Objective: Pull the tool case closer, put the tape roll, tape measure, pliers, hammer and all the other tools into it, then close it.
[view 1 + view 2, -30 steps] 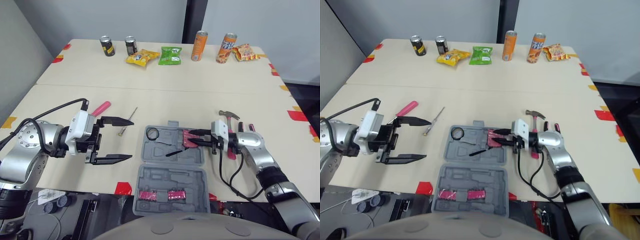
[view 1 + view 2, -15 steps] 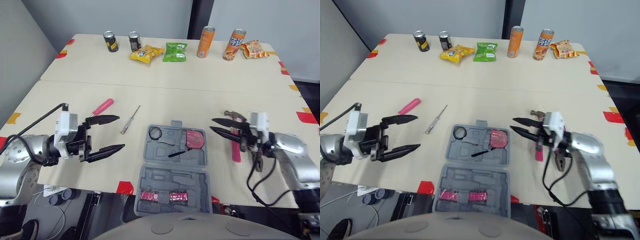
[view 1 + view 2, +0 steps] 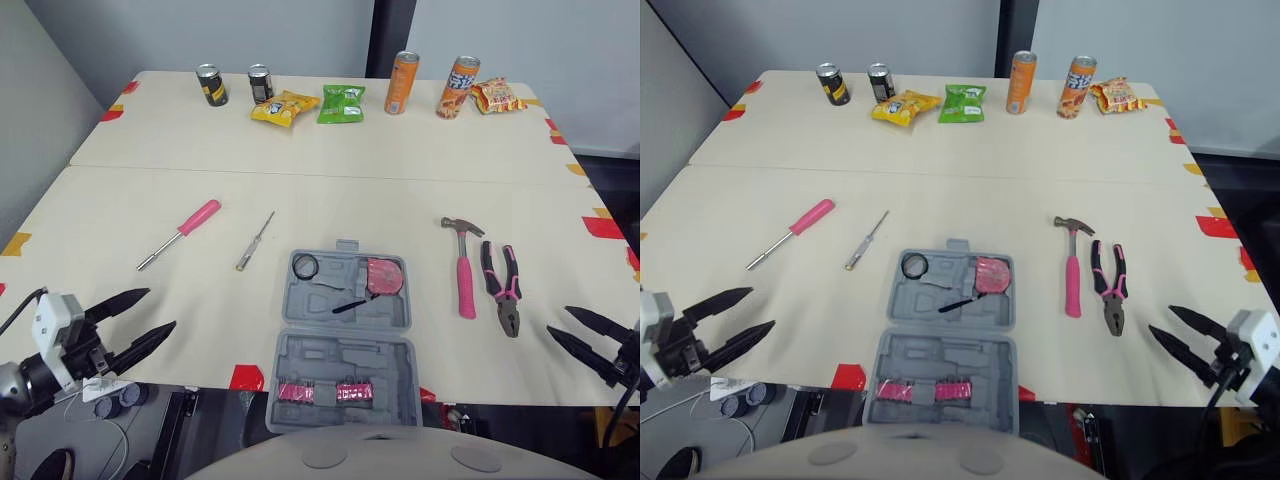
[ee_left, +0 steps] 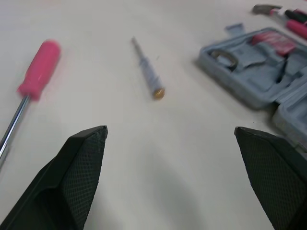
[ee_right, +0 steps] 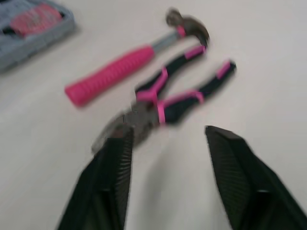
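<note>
**Tool case lies open near the front edge, both grippers spread and empty**

The grey tool case (image 3: 340, 362) lies open on the table (image 3: 330, 180), at the middle of the near edge, with its lid folded down toward the robot. In the far half sit a black tape roll (image 3: 296, 266) at the left corner, a pink tape measure (image 3: 383, 276) at the right, and a small black tool (image 3: 350, 303) lying slantwise between them. Two pink pieces (image 3: 320, 391) sit in the lid.

To the right of the case, apart from it, the hammer (image 3: 464, 280) lies with its head pointing away from the robot, and the pliers (image 3: 503, 290) lie just beside it. To the left lie a slim screwdriver (image 3: 255, 242) and, farther out, a pink-handled screwdriver (image 3: 185, 230).

The left gripper (image 3: 160, 309) hangs at the near left edge with its fingers wide apart, holding nothing. The right gripper (image 3: 558, 320) is at the near right edge, near the pliers, likewise spread and empty.

Along the far side stand two dark cans (image 3: 211, 85), two orange cans (image 3: 400, 83) and three snack bags (image 3: 341, 104)
</note>
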